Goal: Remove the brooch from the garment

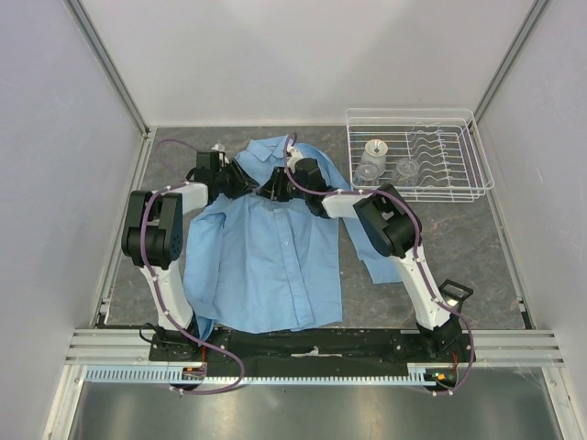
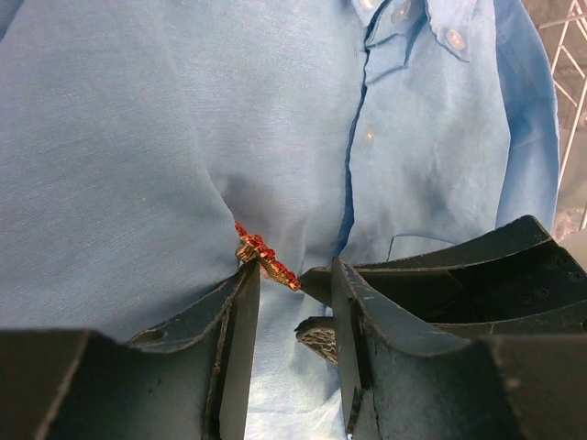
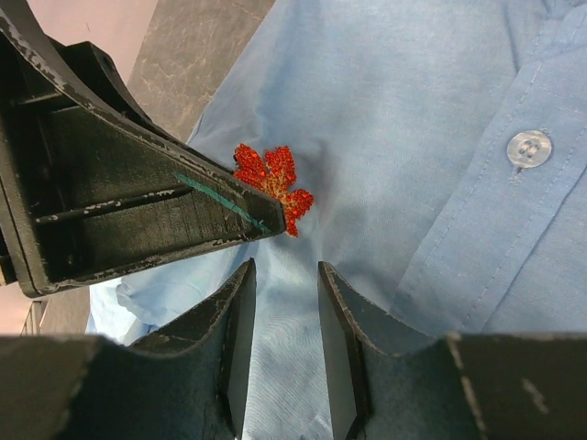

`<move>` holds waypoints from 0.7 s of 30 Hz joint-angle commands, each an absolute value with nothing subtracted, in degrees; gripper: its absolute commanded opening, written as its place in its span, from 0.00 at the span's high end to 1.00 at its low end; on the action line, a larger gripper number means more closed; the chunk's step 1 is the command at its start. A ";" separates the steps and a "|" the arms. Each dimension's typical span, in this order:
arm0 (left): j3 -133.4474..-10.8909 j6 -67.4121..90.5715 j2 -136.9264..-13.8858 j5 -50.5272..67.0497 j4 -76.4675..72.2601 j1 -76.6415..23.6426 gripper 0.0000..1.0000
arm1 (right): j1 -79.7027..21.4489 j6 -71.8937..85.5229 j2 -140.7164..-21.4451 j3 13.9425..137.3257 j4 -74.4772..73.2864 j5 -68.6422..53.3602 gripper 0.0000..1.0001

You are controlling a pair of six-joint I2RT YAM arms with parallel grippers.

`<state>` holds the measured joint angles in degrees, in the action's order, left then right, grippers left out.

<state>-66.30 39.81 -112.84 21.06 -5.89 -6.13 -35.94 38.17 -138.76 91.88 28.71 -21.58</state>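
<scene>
The garment, a light blue button-up shirt, lies flat on the table with its collar at the far end. Both arms reach over its upper chest, where the left gripper and the right gripper nearly meet. They hide the brooch from above. In the left wrist view the orange-red brooch sits on a pulled-up fold of cloth, against the tip of one finger. The left gripper is open, with the brooch's edge in the gap. The right gripper is open just below the brooch, with a left finger beside it.
A white wire dish rack stands at the back right and holds a metal cup and clear glasses. Grey walls close in both sides and the back. The shirt's left sleeve trails past the right arm.
</scene>
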 commanded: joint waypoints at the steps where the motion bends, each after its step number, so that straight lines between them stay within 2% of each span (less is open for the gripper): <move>1: -68.38 40.52 -110.39 21.36 -7.29 -6.15 0.56 | -36.47 37.53 -138.96 94.04 29.53 -22.24 0.60; 9: -68.03 40.25 -109.34 20.66 -6.77 -5.80 0.56 | -36.47 37.18 -138.69 94.04 29.27 -21.97 0.60; 16: -67.94 36.84 -105.47 15.04 -3.79 -5.36 0.53 | -36.47 37.26 -138.60 94.13 28.74 -21.45 0.60; 21: -69.87 36.65 -107.49 15.99 -2.29 -5.36 0.53 | -36.56 36.92 -138.60 94.13 28.74 -21.97 0.60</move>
